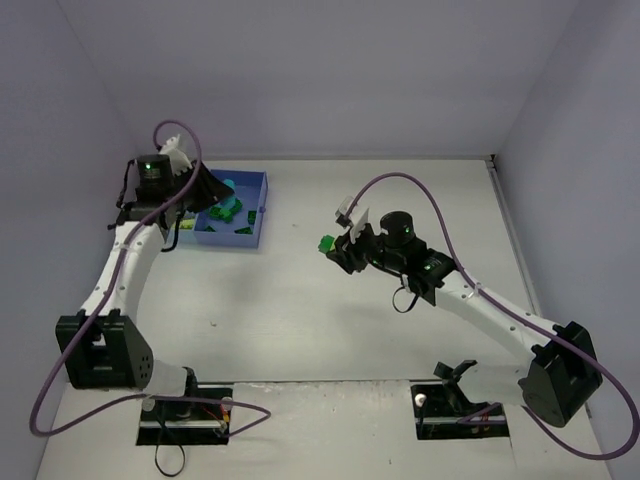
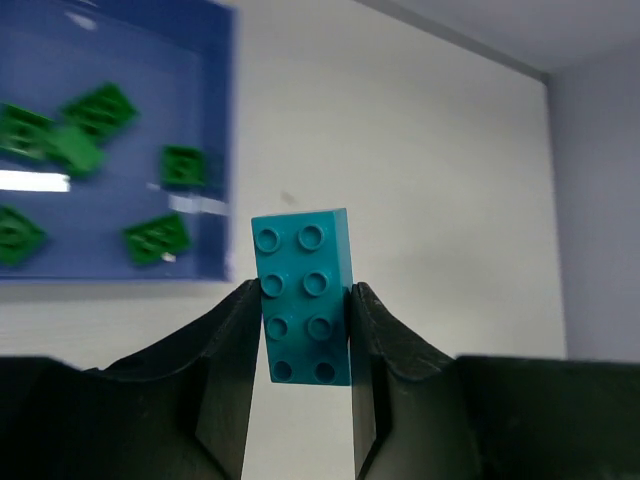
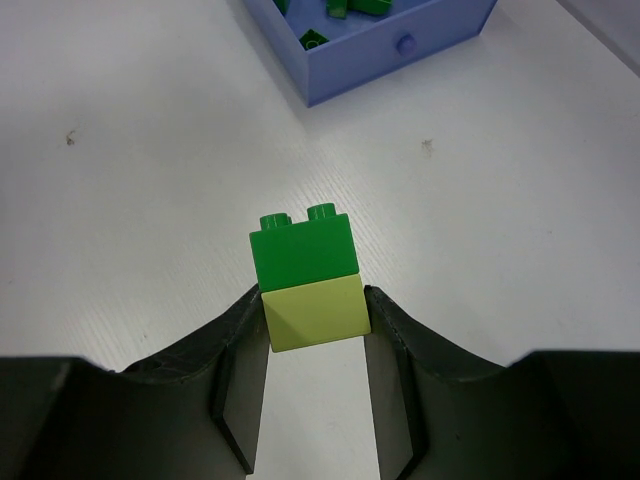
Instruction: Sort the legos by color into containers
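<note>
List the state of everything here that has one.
left gripper: jaws shut on teal brick
teal brick: held by its long sides, studs facing the wrist camera
right gripper: jaws shut on pair
pair: green on yellow-green, joined, gripped at the yellow-green part
blue tray: open, green bricks loose inside

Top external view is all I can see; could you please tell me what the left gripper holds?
Observer: The left gripper is shut on a teal brick, two studs wide and four long.
Operator: Thank you. And what is the green thing at the other arm?
Observer: The right gripper clamps a yellow-green brick. A dark green brick is joined to it and sticks out beyond the fingertips.
</note>
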Robot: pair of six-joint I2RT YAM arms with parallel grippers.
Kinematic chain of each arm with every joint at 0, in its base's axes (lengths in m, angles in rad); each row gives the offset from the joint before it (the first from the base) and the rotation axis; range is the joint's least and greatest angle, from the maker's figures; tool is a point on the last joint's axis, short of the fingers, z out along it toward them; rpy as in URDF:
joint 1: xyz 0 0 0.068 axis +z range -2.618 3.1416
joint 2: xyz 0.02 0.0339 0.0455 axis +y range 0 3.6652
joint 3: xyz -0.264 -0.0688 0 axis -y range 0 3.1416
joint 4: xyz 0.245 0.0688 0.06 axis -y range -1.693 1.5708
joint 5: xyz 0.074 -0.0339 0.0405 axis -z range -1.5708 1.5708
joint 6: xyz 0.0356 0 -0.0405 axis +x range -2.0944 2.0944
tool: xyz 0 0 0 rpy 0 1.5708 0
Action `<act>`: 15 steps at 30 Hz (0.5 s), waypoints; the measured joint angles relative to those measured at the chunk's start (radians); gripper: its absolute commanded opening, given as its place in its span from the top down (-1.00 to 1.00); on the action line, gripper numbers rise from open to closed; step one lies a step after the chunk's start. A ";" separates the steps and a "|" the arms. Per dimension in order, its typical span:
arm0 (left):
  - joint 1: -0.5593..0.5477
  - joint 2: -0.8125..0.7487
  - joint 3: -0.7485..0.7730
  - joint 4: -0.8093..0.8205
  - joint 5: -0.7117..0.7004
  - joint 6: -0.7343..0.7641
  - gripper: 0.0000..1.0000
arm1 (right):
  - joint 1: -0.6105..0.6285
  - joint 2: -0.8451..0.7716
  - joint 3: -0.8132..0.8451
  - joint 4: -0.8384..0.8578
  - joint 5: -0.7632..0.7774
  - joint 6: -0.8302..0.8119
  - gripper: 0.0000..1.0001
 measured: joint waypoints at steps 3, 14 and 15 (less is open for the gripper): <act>0.082 0.080 0.083 -0.028 -0.104 0.059 1.00 | 0.000 0.000 -0.003 0.000 0.000 0.001 1.00; 0.200 0.550 0.450 -0.040 -0.324 0.140 0.31 | 0.000 0.002 -0.009 -0.004 -0.014 0.010 1.00; 0.203 0.595 0.480 -0.042 -0.332 0.142 0.17 | 0.000 0.003 -0.008 -0.005 -0.017 0.011 1.00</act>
